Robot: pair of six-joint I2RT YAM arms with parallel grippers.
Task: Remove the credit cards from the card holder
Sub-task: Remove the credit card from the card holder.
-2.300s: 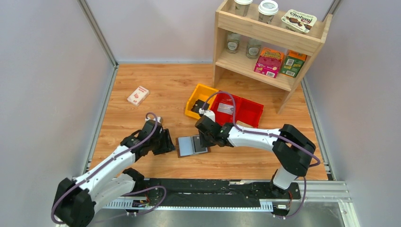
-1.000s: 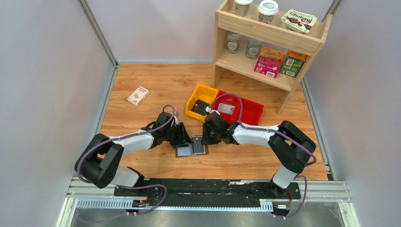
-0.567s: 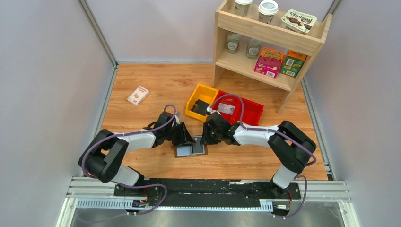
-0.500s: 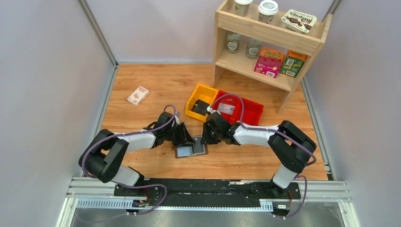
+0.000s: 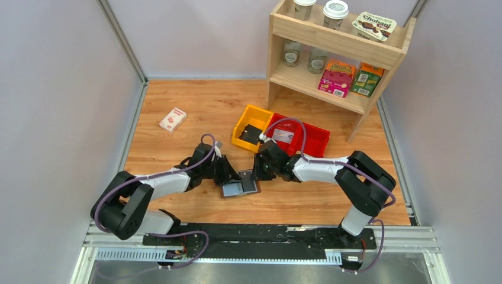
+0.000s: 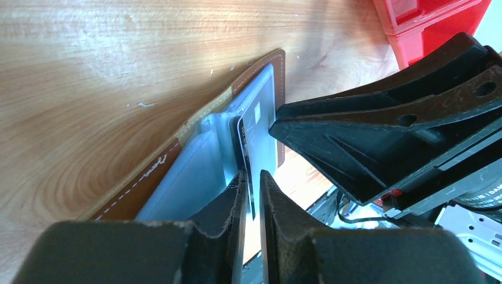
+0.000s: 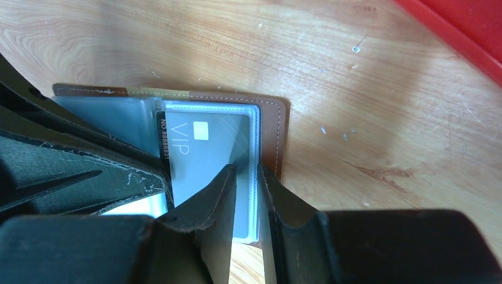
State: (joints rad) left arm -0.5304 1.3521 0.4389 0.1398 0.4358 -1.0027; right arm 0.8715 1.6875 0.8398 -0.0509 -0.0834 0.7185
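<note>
The brown card holder (image 5: 243,189) lies open on the wooden table, its grey-blue panels up. My left gripper (image 5: 232,176) reaches in from the left. In the left wrist view its jaws (image 6: 253,174) are nearly closed on the edge of a grey credit card (image 6: 254,118) that sticks out of the holder (image 6: 148,171). My right gripper (image 5: 258,176) comes from the right. In the right wrist view it (image 7: 245,168) pinches the clear sleeve edge of the holder's right panel (image 7: 275,136). The grey card marked VIP (image 7: 201,154) pokes out leftward towards the left fingers (image 7: 89,171).
A yellow bin (image 5: 251,124) and red bins (image 5: 305,139) stand just behind the grippers. A wooden shelf (image 5: 337,47) with jars and boxes is at the back right. A small white-and-red box (image 5: 173,119) lies at the back left.
Over two seconds my left arm swung in from the left to the holder's middle. In the last half second its wrist drew back slightly to the left. The right gripper has stayed on the holder.
</note>
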